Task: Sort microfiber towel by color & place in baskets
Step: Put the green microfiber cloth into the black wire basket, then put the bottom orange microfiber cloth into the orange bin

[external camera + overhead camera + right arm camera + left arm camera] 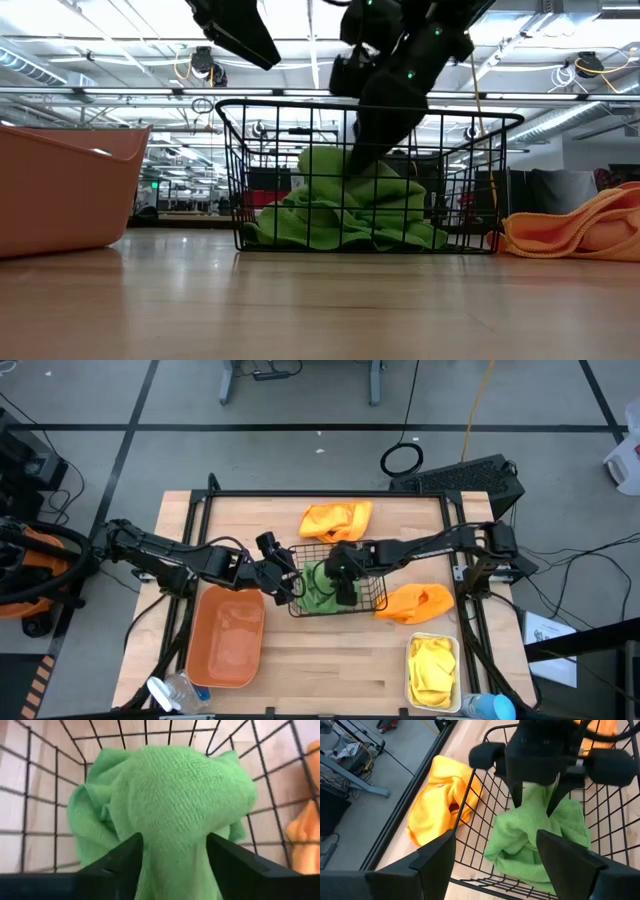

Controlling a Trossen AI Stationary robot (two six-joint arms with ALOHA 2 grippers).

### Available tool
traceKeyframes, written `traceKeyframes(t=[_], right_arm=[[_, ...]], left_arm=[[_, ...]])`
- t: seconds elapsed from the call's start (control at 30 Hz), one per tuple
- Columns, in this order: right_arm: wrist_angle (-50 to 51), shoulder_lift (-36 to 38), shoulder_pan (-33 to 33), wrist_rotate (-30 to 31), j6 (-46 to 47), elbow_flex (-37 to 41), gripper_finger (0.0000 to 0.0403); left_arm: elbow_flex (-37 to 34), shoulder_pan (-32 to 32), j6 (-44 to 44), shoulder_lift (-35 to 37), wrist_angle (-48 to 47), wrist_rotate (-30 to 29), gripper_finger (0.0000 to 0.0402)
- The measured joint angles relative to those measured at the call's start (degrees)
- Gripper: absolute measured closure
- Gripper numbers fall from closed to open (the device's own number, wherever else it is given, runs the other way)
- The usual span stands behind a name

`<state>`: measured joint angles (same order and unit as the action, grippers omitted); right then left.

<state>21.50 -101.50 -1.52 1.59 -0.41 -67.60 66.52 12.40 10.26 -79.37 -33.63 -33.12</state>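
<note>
A black wire-mesh basket [372,598] stands mid-table with green towels [318,598] heaped inside. My right gripper [345,582] reaches down into it and is opening around the upper green towel [170,795]. My left gripper [288,578] hovers open above the basket's left rim [470,827], touching nothing. One orange towel [337,520] lies flat on the table beyond the basket, another [415,603] to its right. Yellow towels [432,672] lie in the white bin [411,660]. The orange bin [228,635] sits at near left. My right gripper has its two fingers apart at a bunched-up fold of the green towel [175,870], coming from above and pointing down into the basket. The cloth rises to a peak at the fingers [335,165], and its lower part lies on the green heap [340,225].
A dark keyboard-like object [465,478] lies at the table's far right corner. Plastic bottles lie at the near edge, one at left [175,695] and one at right [490,707]. Bare wood shows between the two bins [330,670].
</note>
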Motion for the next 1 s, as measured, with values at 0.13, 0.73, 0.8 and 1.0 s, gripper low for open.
traceKeyframes(t=[0.13,0.73,0.8,1.0], right_arm=[[2.6,2.4,0.8,0.1,0.2,0.0,0.016],[10.8,10.5,4.4,2.9,0.6,0.0,0.0323],[14.0,12.7,4.5,2.9,0.7,0.0,0.0348],[22.4,19.6,5.1,2.9,3.0,0.0,0.038]], left_arm=[[0.0,0.0,0.0,0.0,0.1,0.0,0.012],[0.0,0.0,-0.1,0.0,0.4,0.0,0.012],[0.0,0.0,-0.1,0.0,0.4,0.0,0.012],[0.0,0.0,-0.6,0.0,1.6,0.0,0.012]])
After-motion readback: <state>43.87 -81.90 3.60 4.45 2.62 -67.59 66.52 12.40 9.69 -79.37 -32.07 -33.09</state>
